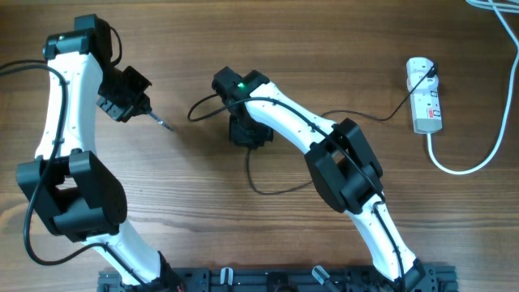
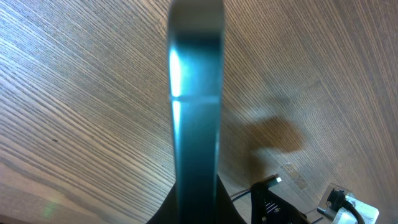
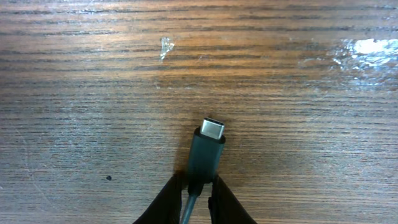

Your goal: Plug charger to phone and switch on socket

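The charger (image 3: 207, 155) is not yet held at its free end. The black housing of its connector (image 3: 212, 129) sits between the two fingertips (image 3: 166, 200) of the right gripper (image 3: 198, 200), which is closing onto it. The metal tip projects past the fingertips over the wooden table (image 3: 93, 74); whether it touches the surface cannot be determined. The connector's long axis runs across the fingers, flat along the table. At the other end of the cable, the black plug (image 1: 431, 71) appears seated in the socket (image 1: 426, 101). The socket lies at the far right of the table, well apart from both grippers, with its white cord (image 1: 470, 166) trailing off. The phone (image 2: 196, 124) is off the table, clamped in the left gripper (image 1: 139, 109), whose jaws are closed fully across its thin body. The left wrist view shows the phone edge-on, with its long axis running straight out from the fingers. In the overhead view, the phone's free short edge points toward the right gripper. That gripper stands to the right of the phone, near but apart, with bare table between them. Mating probably requires the connector axis to be brought collinear with the phone's long axis and facing that free edge; the port itself is not visible. The right arm is the nearer one to the socket, and its switch position cannot be read.
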Action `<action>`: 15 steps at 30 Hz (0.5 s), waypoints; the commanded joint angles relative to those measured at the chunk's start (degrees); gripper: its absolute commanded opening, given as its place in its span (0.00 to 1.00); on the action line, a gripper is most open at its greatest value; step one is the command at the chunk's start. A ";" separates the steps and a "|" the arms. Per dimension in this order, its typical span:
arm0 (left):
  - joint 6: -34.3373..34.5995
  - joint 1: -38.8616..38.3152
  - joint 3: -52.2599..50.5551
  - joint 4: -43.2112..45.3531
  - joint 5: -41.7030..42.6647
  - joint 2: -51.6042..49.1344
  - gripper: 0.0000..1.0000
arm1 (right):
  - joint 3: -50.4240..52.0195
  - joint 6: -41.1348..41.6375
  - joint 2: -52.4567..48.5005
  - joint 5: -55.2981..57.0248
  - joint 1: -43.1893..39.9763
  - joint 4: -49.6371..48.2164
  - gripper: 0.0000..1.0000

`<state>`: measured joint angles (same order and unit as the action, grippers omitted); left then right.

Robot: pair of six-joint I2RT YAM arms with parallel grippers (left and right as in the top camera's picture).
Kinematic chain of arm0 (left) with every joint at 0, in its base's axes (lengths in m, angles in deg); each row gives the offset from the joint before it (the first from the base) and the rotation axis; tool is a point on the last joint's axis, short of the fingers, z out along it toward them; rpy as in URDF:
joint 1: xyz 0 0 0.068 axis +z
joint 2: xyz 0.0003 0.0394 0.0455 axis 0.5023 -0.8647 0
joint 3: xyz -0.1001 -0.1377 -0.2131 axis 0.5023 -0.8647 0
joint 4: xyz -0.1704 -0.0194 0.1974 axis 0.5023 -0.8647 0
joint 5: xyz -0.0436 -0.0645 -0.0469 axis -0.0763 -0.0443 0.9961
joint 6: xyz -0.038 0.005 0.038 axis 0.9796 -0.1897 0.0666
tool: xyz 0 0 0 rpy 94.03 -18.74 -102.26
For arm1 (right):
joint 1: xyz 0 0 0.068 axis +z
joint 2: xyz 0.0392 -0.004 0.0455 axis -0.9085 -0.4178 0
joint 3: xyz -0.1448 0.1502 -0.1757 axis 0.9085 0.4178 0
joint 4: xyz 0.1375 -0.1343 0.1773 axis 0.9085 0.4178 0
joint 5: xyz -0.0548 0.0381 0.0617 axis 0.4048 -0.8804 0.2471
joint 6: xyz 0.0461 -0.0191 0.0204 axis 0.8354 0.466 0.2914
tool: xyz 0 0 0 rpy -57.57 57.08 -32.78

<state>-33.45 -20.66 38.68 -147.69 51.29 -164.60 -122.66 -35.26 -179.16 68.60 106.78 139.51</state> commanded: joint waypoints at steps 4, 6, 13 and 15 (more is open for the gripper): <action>0.52 0.15 -0.04 -0.09 -0.33 1.57 0.04 | 2.60 -0.37 -3.74 3.80 -0.57 -0.72 0.18; 0.52 0.15 -0.04 -0.09 -0.33 1.57 0.04 | 2.60 -0.37 -3.74 3.39 -0.57 -0.66 0.18; 0.52 0.15 -0.04 -0.09 -0.33 1.57 0.04 | 2.60 -0.07 -3.74 -0.70 -0.57 -0.46 0.15; 0.52 0.15 -0.04 -0.09 -0.33 1.57 0.04 | 2.60 1.20 -3.74 -0.68 -0.57 -0.35 0.15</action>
<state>-33.43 -20.66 38.68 -147.69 51.29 -164.60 -122.64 -35.22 -179.14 68.07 106.60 139.62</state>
